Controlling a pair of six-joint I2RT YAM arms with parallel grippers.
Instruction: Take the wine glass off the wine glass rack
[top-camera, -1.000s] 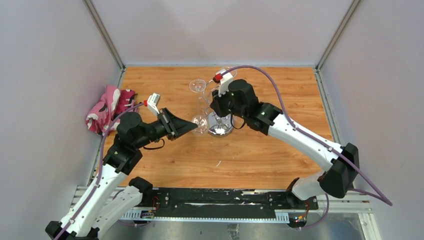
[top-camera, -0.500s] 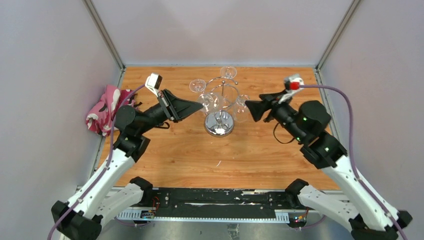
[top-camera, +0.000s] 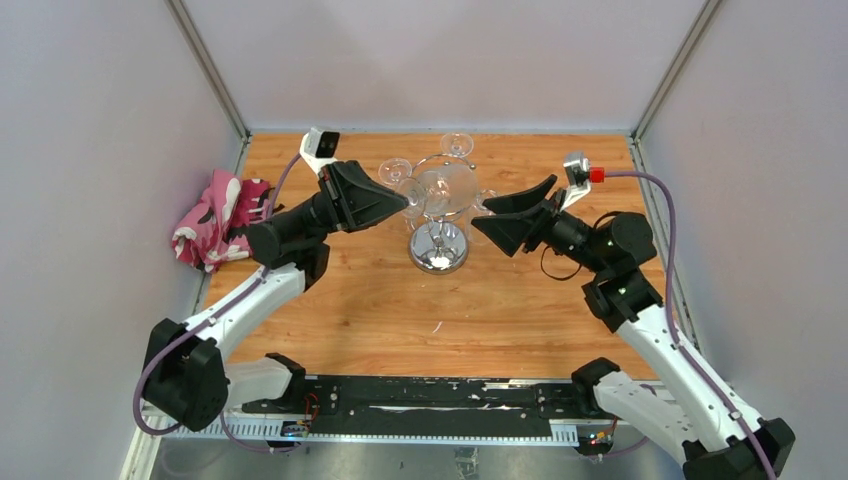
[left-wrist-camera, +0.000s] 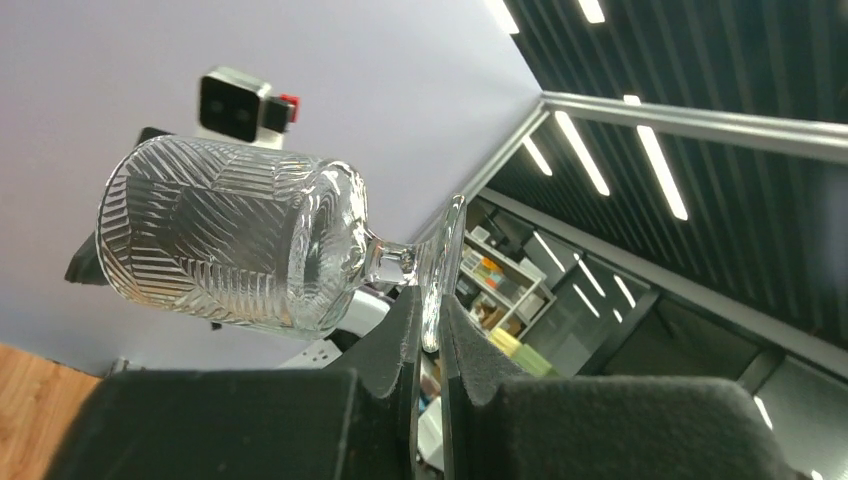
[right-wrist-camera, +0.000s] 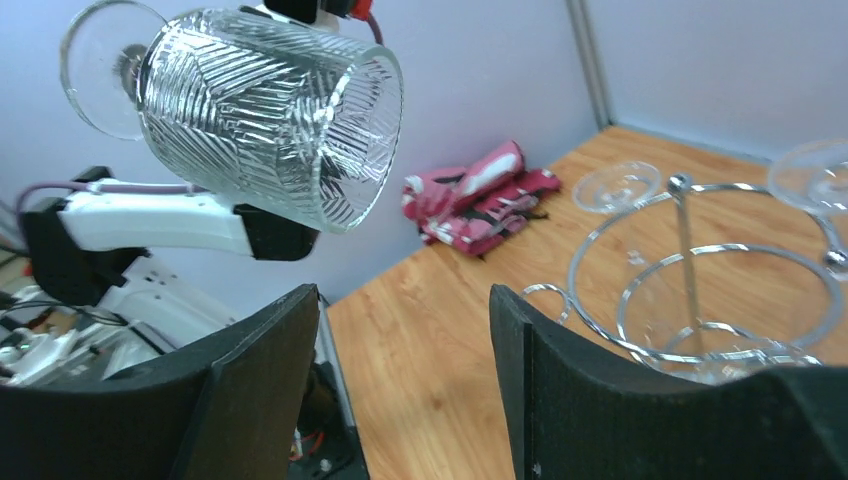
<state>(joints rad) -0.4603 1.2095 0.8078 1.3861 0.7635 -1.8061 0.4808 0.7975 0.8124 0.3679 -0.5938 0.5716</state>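
The wine glass (left-wrist-camera: 230, 235) is off the wine glass rack (top-camera: 438, 255) and lies sideways in the air above it. Its foot is pinched between the narrow jaws of the left gripper (left-wrist-camera: 428, 312). At least 2 other glasses (top-camera: 396, 170) hang on the rack. The right gripper (right-wrist-camera: 400, 310) gapes wide just beside the glass's mouth, gripping nothing.

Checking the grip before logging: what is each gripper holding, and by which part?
The left gripper pinches the wine glass by its round foot; the right gripper is open, empty.
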